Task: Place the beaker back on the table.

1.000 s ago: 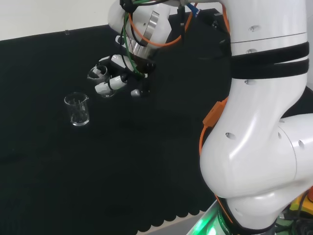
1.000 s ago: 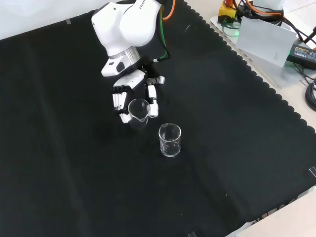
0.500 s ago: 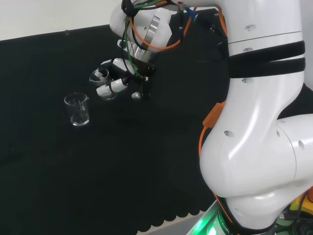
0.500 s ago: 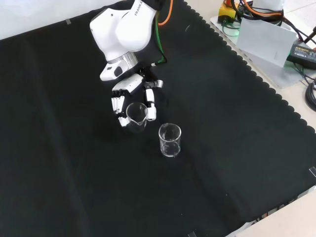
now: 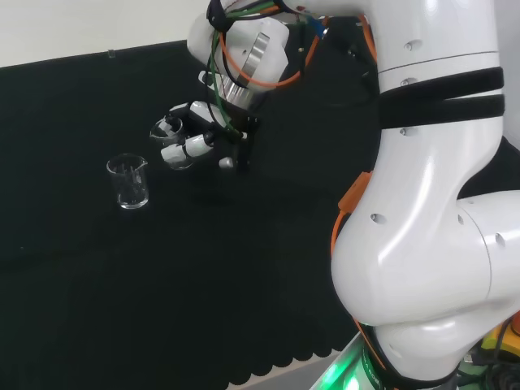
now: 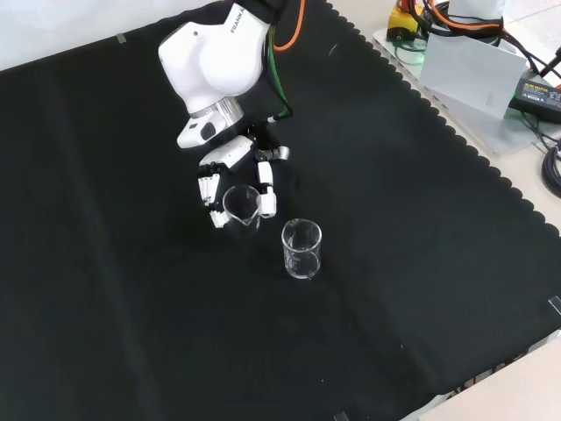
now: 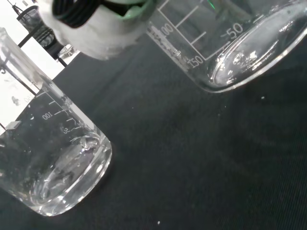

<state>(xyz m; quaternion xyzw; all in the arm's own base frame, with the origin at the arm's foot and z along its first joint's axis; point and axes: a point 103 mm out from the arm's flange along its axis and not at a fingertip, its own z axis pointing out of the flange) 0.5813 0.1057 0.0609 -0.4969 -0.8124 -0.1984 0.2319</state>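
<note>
In the head view the hand point(image 5: 192, 140) is curled round a clear beaker point(image 5: 176, 153), fingers on one side and thumb on the other, just above the black cloth point(image 5: 203, 276). Whether its base touches the cloth I cannot tell. A second beaker point(image 5: 129, 182) stands upright on the cloth at about eight o'clock from the held one, near but apart, its spout toward three o'clock. The arm's white links point(image 5: 422, 203) rise at three o'clock, and a pale wall point(image 5: 81, 24) runs behind the bench at twelve o'clock. In the front view the hand point(image 6: 230, 167) reaches down from twelve o'clock and clasps the beaker point(image 6: 241, 209), whose long axis is close to upright, mouth up, spout toward about seven o'clock. The second beaker point(image 6: 301, 249) stands at about four o'clock from it, apart. Both look empty. The cloth point(image 6: 131, 333) has a scalloped edge, and beyond it at two o'clock lie cables point(image 6: 543, 96) and a grey box point(image 6: 469, 74) on a pale bench. In the wrist view the held beaker point(image 7: 240, 52) tilts, its base just above the cloth point(image 7: 192, 172), with printed graduations on its wall. The second beaker point(image 7: 53, 163) stands on the cloth nearby, empty, and a blurred white part of the hand point(image 7: 96, 28) overlaps the held beaker's wall.
</note>
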